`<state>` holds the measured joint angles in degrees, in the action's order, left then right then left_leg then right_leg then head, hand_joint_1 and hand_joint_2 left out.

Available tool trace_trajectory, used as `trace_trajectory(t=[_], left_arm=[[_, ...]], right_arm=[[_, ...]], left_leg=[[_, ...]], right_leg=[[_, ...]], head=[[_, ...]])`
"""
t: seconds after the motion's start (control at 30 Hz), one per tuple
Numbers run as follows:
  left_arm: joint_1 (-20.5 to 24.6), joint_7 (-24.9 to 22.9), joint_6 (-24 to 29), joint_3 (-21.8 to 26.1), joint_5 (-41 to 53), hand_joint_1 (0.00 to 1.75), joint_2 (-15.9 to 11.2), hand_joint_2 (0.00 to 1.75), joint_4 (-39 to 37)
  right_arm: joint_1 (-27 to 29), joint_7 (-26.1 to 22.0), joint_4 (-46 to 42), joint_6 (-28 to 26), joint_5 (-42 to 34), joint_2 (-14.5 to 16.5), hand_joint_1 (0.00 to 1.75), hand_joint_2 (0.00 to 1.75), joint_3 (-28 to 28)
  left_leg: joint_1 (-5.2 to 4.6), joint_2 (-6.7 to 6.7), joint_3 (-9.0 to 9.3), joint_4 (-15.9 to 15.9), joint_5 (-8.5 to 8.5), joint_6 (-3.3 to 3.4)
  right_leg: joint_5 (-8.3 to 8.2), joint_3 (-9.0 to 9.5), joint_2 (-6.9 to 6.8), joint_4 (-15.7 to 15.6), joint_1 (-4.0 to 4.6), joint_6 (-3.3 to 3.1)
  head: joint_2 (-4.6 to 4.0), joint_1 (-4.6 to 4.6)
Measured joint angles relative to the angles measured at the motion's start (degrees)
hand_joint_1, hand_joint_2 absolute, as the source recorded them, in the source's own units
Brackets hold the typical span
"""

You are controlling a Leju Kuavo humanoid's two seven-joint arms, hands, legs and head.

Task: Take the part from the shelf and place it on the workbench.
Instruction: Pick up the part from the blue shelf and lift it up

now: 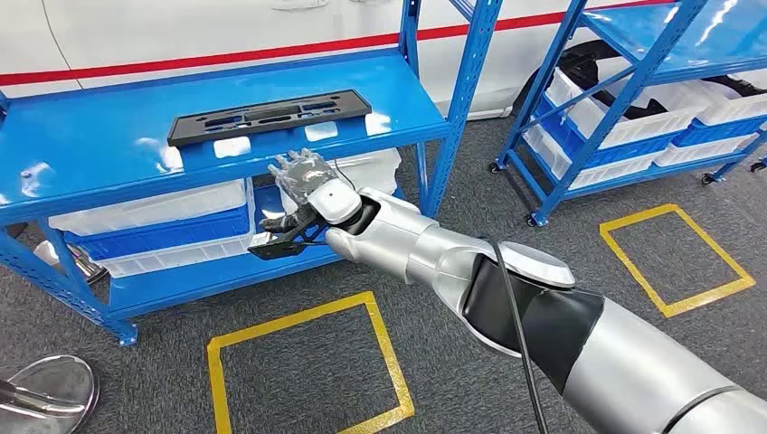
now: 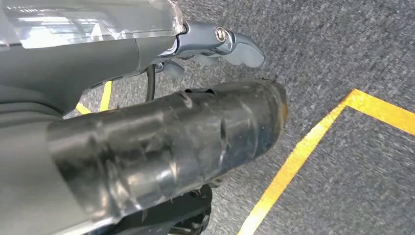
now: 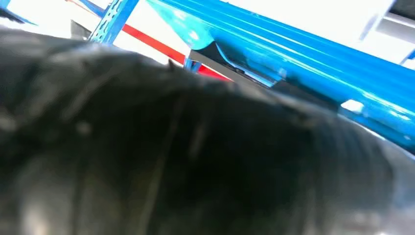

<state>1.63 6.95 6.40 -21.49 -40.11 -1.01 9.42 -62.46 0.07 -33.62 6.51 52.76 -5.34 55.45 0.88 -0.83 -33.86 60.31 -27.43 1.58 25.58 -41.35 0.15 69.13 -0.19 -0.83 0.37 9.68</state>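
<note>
- Right hand (image 1: 306, 177) — fingers (image 1: 291, 166) spread and empty, raised at the front edge of the blue shelf (image 1: 90, 145).
- Part (image 1: 269, 117) — a long black slotted panel, lying flat on the shelf's top level, just beyond the fingers, apart from them.
- Left hand (image 2: 215, 41) — hangs over grey floor (image 2: 342, 44); grip state cannot be told.

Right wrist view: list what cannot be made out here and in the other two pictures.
- Right wrist view: the right robot hand is a dark blur up close, hiding its fingers and most of the black part; the blue shelf edge and the white car body with its red stripe show.
- Head view: the right fingers are plainly spread and empty.
- Left wrist view: the left robot hand is partly hidden by its own dark thumb.
</note>
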Motion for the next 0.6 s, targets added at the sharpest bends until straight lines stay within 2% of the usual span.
trace_trajectory(t=[0.03, 0.07, 0.1, 0.13, 0.2, 0.27, 0.3, 0.33, 0.4, 0.43, 0.47, 0.5, 0.53, 0.57, 0.6], left_arm=[[-0.02, -0.01, 0.01, -0.01, 0.0, 0.0, 0.04, 0.0, 0.0], [0.0, -0.02, 0.01, -0.02, -0.01, 0.0, 0.14, 0.0, 0.0], [0.02, -0.06, 0.04, -0.04, -0.01, 0.0, 0.23, 0.0, 0.0], [0.05, -0.12, 0.09, -0.07, -0.03, 0.0, 0.32, 0.0, 0.0], [0.13, -0.25, 0.23, -0.11, -0.06, 0.0, 0.38, 0.0, 0.0], [0.17, -0.31, 0.38, -0.15, -0.09, 0.0, 0.33, 0.0, 0.0], [0.19, -0.34, 0.43, -0.15, -0.11, 0.0, 0.31, 0.0, 0.0], [0.18, -0.38, 0.45, -0.16, -0.13, 0.0, 0.27, 0.0, 0.0], [0.15, -0.47, 0.46, -0.17, -0.2, 0.0, 0.26, 0.0, 0.0], [0.11, -0.51, 0.46, -0.17, -0.23, 0.0, 0.22, 0.0, 0.0], [0.07, -0.54, 0.48, -0.17, -0.27, 0.0, 0.18, 0.0, 0.0], [0.03, -0.56, 0.48, -0.17, -0.32, 0.0, 0.11, 0.0, 0.0], [0.0, -0.57, 0.48, -0.17, -0.37, 0.0, 0.05, 0.0, 0.0], [-0.04, -0.58, 0.48, -0.17, -0.43, 0.0, 0.04, 0.0, -0.01], [-0.03, -0.59, 0.46, -0.17, -0.5, 0.0, 0.03, 0.0, -0.02]], right_arm=[[-0.1, 0.06, 0.11, -0.03, 0.01, -0.14, 0.0, 0.0, -0.07], [-0.19, 0.13, 0.25, -0.1, 0.02, -0.24, 0.0, 0.0, -0.13], [-0.38, 0.24, 0.51, -0.19, 0.03, -0.42, 0.0, 0.0, -0.27], [-0.56, 0.33, 0.77, -0.27, 0.04, -0.55, 0.0, 0.0, -0.4], [-0.99, 0.43, 1.22, -0.36, 0.11, -0.77, 0.0, 0.0, -0.71], [-1.44, 0.45, 1.48, -0.38, 0.21, -0.98, 0.0, 0.0, -1.14], [-1.69, 0.46, 1.63, -0.37, 0.28, -1.07, 0.0, 0.0, -1.33], [-1.83, 0.46, 1.76, -0.35, 0.37, -1.1, 0.0, 0.0, -1.44], [-1.76, 0.45, 2.06, -0.25, 0.58, -1.14, 0.0, 0.0, -1.49], [-1.53, 0.42, 2.17, -0.21, 0.67, -1.13, 0.0, 0.0, -1.49], [-1.31, 0.41, 2.28, -0.19, 0.74, -1.13, 0.0, 0.0, -1.49], [-1.2, 0.39, 2.37, -0.18, 0.78, -1.13, 0.0, 0.0, -1.49], [-1.19, 0.38, 2.43, -0.18, 0.81, -1.12, 0.0, 0.0, -1.49], [-1.29, 0.39, 2.48, -0.15, 0.84, -1.12, 0.0, 0.0, -1.49], [-1.4, 0.39, 2.52, -0.07, 0.86, -1.11, 0.0, 0.0, -1.49]], left_leg=[[0.04, -0.03, 0.23, -0.09, -0.2, 0.0], [0.0, -0.05, 0.43, -0.2, -0.31, -0.08], [0.05, -0.1, 0.8, -0.43, -0.53, -0.21], [0.2, -0.1, 0.99, -0.69, -0.63, -0.41], [0.32, -0.02, 1.42, -1.38, -0.67, -0.94], [0.2, 0.29, 1.52, -1.15, -1.21, -1.36], [0.13, 0.41, 0.85, 0.28, -1.91, -1.59], [0.22, 0.52, -0.72, 3.09, -2.97, -1.79], [0.38, 0.53, -5.08, 10.25, -4.89, -2.37], [0.46, 0.54, -6.92, 12.64, -4.84, -2.67], [0.54, 0.56, -7.81, 12.89, -3.53, -2.94], [0.63, 0.6, -7.69, 11.03, -1.14, -3.18], [0.76, 0.7, -6.81, 7.57, 1.64, -3.38], [0.76, 0.79, -5.73, 4.56, 3.57, -3.49], [0.79, 0.83, -4.78, 2.0, 4.33, -3.33]], right_leg=[[-1.17, 0.67, 0.04, -2.11, 0.24, -0.52], [-1.64, 1.15, 0.04, -3.09, 0.42, -0.89], [-2.93, 2.11, 0.02, -5.58, 0.85, -1.51], [-3.21, 2.69, -0.02, -6.83, 1.19, -1.94], [-3.0, 3.46, -0.13, -8.08, 1.55, -2.23], [-2.45, 5.38, -0.28, -10.76, 1.03, -2.29], [-2.26, 6.49, -0.35, -12.17, 0.67, -2.3], [-1.99, 7.37, -0.4, -13.11, 0.37, -2.26], [-1.51, 8.2, -0.32, -13.31, 0.25, -2.27], [-1.04, 8.62, -0.26, -13.16, 0.2, -2.17], [-0.47, 9.09, -0.22, -12.89, 0.1, -1.98], [0.22, 9.56, -0.19, -12.46, -0.05, -1.71], [1.04, 9.95, -0.18, -11.85, -0.2, -1.35], [1.83, 10.07, -0.16, -11.19, -0.21, -0.92], [2.47, 9.94, -0.12, -10.44, -0.15, -0.54]], head=[[0.0, 0.0], [0.0, -0.07], [0.0, -0.03], [0.0, -0.01], [0.0, 0.12], [0.0, 0.1], [0.0, 0.08], [0.0, 0.07], [0.0, 0.04], [0.0, 0.04], [0.0, 0.05], [0.0, 0.05], [0.0, 0.05], [0.0, 0.01], [0.0, -0.03]])
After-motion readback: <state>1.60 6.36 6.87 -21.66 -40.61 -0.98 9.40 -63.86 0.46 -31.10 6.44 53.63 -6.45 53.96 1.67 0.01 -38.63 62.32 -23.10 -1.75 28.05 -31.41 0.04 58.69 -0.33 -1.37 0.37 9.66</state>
